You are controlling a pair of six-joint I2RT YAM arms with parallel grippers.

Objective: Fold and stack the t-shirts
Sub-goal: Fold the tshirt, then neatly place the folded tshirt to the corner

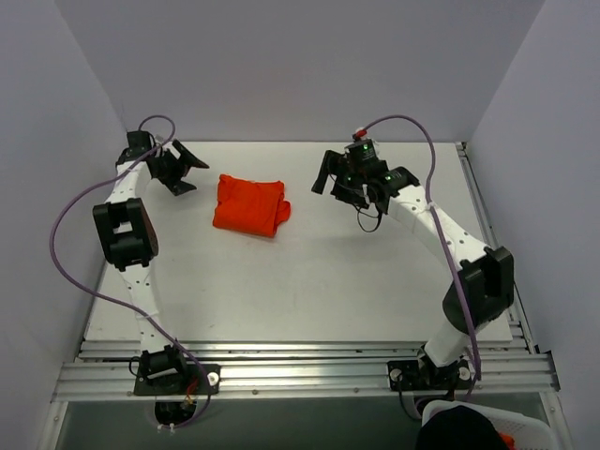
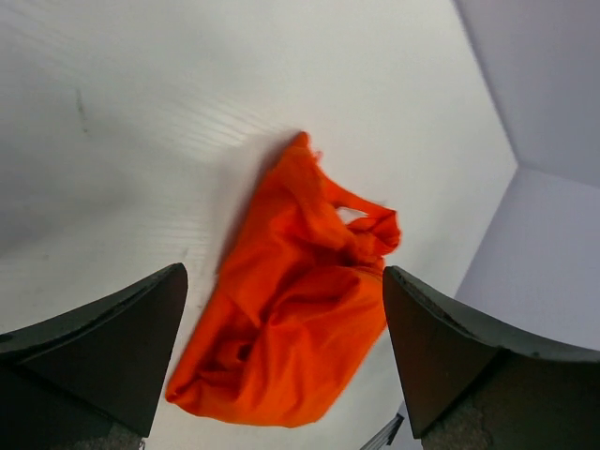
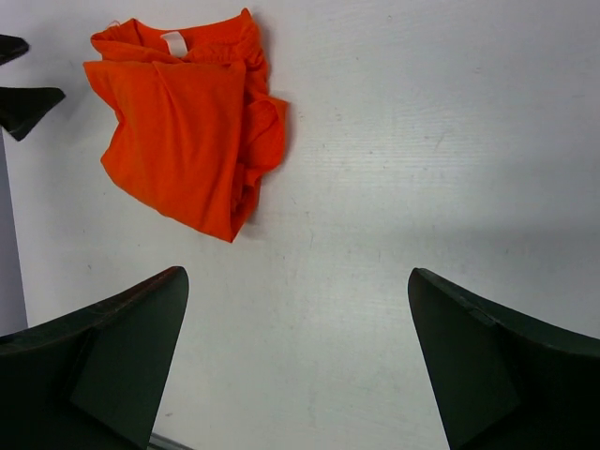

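As one looked across the table (image 1: 309, 300) from its near edge, the left gripper (image 1: 187, 172) and right gripper (image 1: 339, 187) hung wide and empty either side of the orange t-shirt (image 1: 250, 206) — a rumpled, folded bundle lying toward the far side — so the fold looked all but done, wanting only a neatening pinch or stacking.

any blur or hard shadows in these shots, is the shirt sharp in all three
Top view: even, soft light, no glare, shirt sharp. Left wrist view: shirt close and slightly soft, a shadow on the table along its upper left edge, left fingers dark with little detail. Right wrist view: shirt crisp down to its white tag, faint grey shadow band across the table, right fingers nearly black.
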